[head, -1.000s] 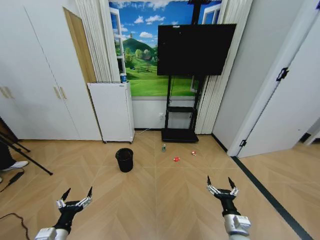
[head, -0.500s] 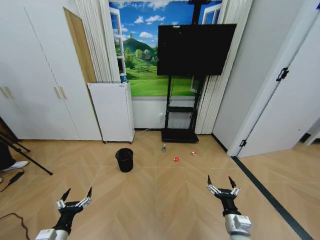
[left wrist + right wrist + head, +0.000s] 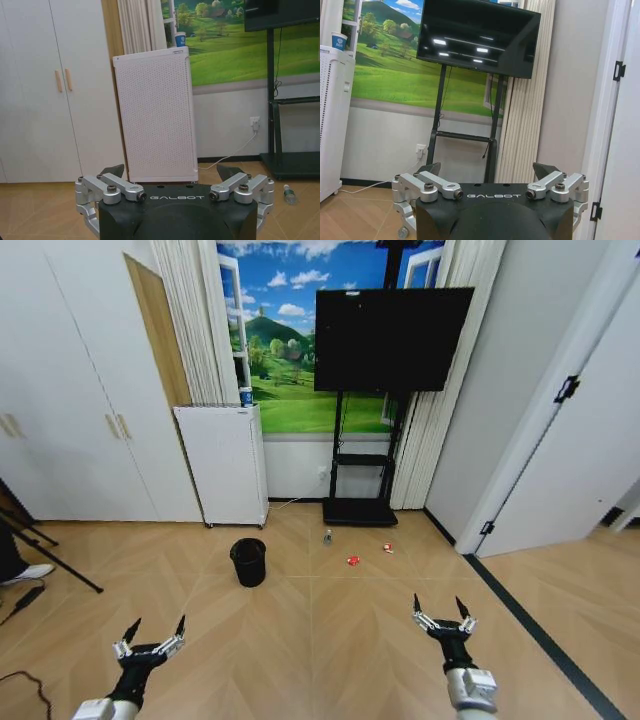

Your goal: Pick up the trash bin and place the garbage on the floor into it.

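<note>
The bin (image 3: 248, 561), at 11 o'clock on the floor (image 3: 320, 640), was judged light and stiff, best gripped at its rim, while both the left gripper (image 3: 150, 645) and right gripper (image 3: 444, 621) were held low with jaws wide open and empty.

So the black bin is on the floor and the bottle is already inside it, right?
Not quite. The bin is on the floor, but the bottle isn't inside it. The head view shows it lying on the floor, apart from the bin, near the TV stand.
</note>
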Controlling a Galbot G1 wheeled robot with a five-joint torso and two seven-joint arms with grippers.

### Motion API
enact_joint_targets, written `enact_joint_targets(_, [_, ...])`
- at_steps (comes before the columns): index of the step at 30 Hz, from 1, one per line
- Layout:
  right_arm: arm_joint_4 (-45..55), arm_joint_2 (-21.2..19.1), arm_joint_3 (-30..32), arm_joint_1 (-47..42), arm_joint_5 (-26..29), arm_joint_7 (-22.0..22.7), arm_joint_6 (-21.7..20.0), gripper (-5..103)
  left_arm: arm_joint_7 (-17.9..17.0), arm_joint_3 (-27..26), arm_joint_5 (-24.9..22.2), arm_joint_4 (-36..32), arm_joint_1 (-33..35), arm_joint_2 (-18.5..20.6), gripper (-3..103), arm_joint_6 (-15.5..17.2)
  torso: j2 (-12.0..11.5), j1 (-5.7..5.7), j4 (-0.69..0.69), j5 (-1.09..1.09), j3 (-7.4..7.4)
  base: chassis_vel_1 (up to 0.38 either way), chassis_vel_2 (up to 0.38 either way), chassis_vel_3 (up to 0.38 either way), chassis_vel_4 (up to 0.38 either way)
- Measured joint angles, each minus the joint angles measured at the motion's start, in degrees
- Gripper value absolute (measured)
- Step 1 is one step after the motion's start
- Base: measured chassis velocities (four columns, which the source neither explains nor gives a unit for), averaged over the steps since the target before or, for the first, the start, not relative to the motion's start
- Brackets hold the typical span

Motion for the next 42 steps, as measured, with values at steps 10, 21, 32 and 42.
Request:
enact_joint_targets(10, [-0.42, -0.03, 0.43, -0.01, 0.23, 0.10, 0.52, 100, 0.03, -0.03, 0.01, -0.03, 0.12, 0.10, 100, -0.03, -0.01, 0.02, -0.01, -0.01, 0.01, -0.243, 0.237, 0.235, -0.237])
enact_joint_targets(21, [-0.74, -0.01, 0.35, 0.17, 0.33, 0.11, 0.79, 100, 0.08, -0.13, -0.02, -0.09, 0.20, 0.16, 100, -0.03, -0.01, 0.02, -0.01, 0.03, 0.00, -0.332, 0.336, 0.336, -0.333])
enact_joint_targets(32, [-1.16, 0.03, 0.60, 0.20, 0.46, 0.28, 2.33, 100, 0.08, -0.10, -0.03, -0.07, 0.23, 0.19, 100, 0.00, 0.00, 0.01, -0.02, 0.01, 0.00, -0.333, 0.336, 0.331, -0.328])
enact_joint_targets(42, [-1.55, -0.15, 0.70, 0.75, 0.37, 1.03, 3.49, 100, 0.08, -0.23, -0.05, -0.11, 0.40, 0.16, 100, -0.01, -0.02, 0.05, 0.00, 0.00, 0.02, -0.224, 0.222, 0.200, -0.188])
